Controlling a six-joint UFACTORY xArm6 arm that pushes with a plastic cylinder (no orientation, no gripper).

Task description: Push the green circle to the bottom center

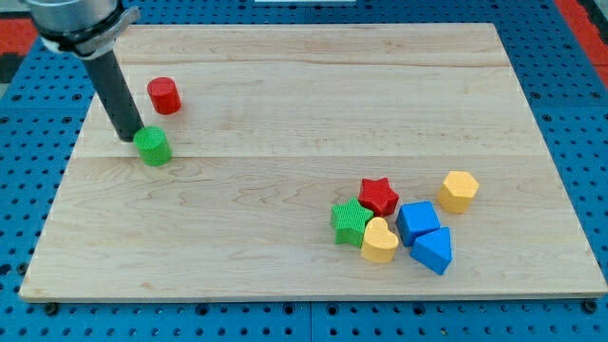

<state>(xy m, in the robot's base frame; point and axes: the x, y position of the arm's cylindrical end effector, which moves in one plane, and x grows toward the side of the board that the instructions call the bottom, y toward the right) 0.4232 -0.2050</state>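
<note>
The arm carries no pincer — it ends in a straight dark rod, so there is nothing to stand wide, narrow or clamped on anything. The rod leans down from the view's top left, and my tip [128, 139] rests on the wooden board [304, 95] at the upper-left edge of the green circle [152, 146], touching it or very nearly so; the exact contact cannot be made out. The green circle thus lies just to the lower right of my tip, in the left part of the board, roughly at mid-height and well apart from the bottom centre.

Just above and to the right of the green circle, apart from it, stands the red circle [164, 96], near the rod's shaft but not touching it.

The other blocks are gathered at the view's lower right — a red star [378, 196] with a green star [351, 221] at its lower left, a yellow heart [379, 241] touching the green star's right side, a blue cube [418, 221] just right of the heart, and a blue triangle [433, 251] below the cube. A yellow hexagon [459, 191] sits a little apart, to the upper right of the cube.
</note>
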